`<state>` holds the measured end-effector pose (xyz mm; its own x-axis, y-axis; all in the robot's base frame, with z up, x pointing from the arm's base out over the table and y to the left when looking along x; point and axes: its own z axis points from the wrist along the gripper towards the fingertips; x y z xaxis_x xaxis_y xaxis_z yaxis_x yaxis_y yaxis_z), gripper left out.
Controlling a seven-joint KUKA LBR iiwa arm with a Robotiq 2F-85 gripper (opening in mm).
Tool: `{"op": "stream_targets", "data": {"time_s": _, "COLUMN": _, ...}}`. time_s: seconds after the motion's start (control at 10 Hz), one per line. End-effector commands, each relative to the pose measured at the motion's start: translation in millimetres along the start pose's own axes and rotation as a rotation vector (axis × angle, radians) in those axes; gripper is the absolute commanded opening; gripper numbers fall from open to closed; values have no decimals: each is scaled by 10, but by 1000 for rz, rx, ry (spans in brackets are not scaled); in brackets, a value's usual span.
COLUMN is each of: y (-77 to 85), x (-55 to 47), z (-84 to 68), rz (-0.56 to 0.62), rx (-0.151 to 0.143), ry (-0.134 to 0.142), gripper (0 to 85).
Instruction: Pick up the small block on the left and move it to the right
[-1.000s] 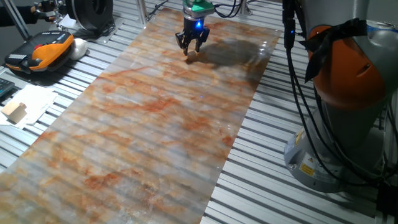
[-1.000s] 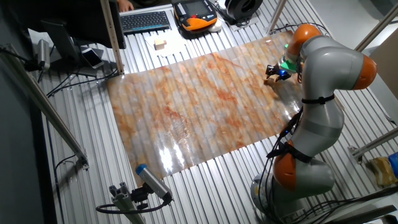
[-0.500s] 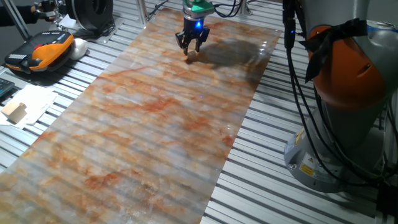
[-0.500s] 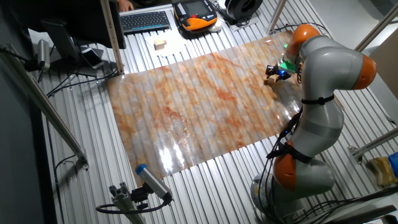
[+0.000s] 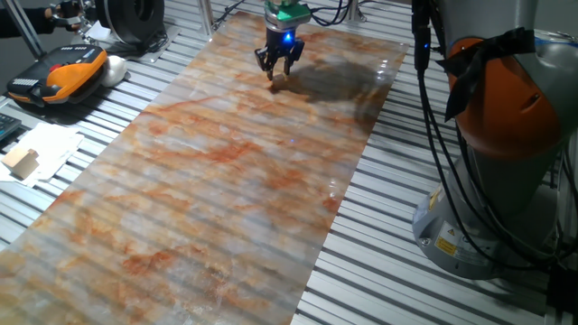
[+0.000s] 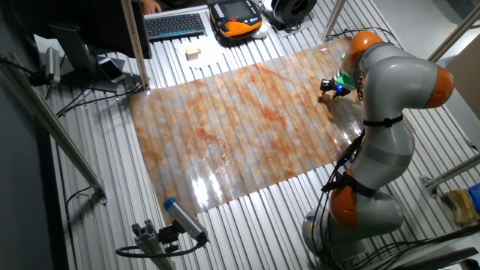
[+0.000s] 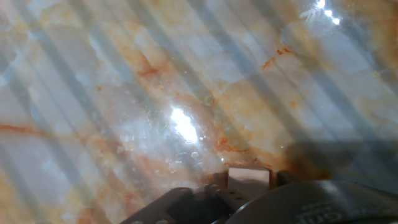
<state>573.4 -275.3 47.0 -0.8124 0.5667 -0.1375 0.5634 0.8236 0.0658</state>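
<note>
The small block [image 5: 277,78] is a tiny light-tan wooden cube at the far end of the marbled sheet [image 5: 226,181]. My gripper [image 5: 278,72] points down over it, its fingertips at the sheet, one on each side of the cube. In the hand view the block [image 7: 249,174] sits loosely between the two dark fingers [image 7: 214,186] of the gripper [image 7: 249,182] at the bottom edge. In the other fixed view the gripper [image 6: 328,93] and block [image 6: 327,97] are near the sheet's right far corner.
A larger pale wooden block [image 5: 20,162] lies on white paper left of the sheet. An orange-black pendant [image 5: 59,74] and a keyboard [image 6: 175,25] lie beyond it. The robot base [image 5: 497,135] and hanging cables [image 5: 433,108] stand to the right.
Almost nothing. The gripper stays over the block at the far end of the sheet, perhaps a hair higher.
</note>
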Motion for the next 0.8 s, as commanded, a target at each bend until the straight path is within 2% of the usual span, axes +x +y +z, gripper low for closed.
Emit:
{"op": "stream_targets", "data": {"time_s": 0.0, "y": 4, "x": 4, "z": 1, "rz": 0, "rx": -8, "ry": 3, "gripper": 340}}
{"op": "stream_targets", "data": {"time_s": 0.1, "y": 4, "x": 5, "z": 2, "rz": -3, "rx": -15, "ry": 7, "gripper": 340}}
{"op": "stream_targets", "data": {"time_s": 0.7, "y": -1, "x": 10, "z": 2, "rz": -3, "rx": -10, "ry": 8, "gripper": 340}}
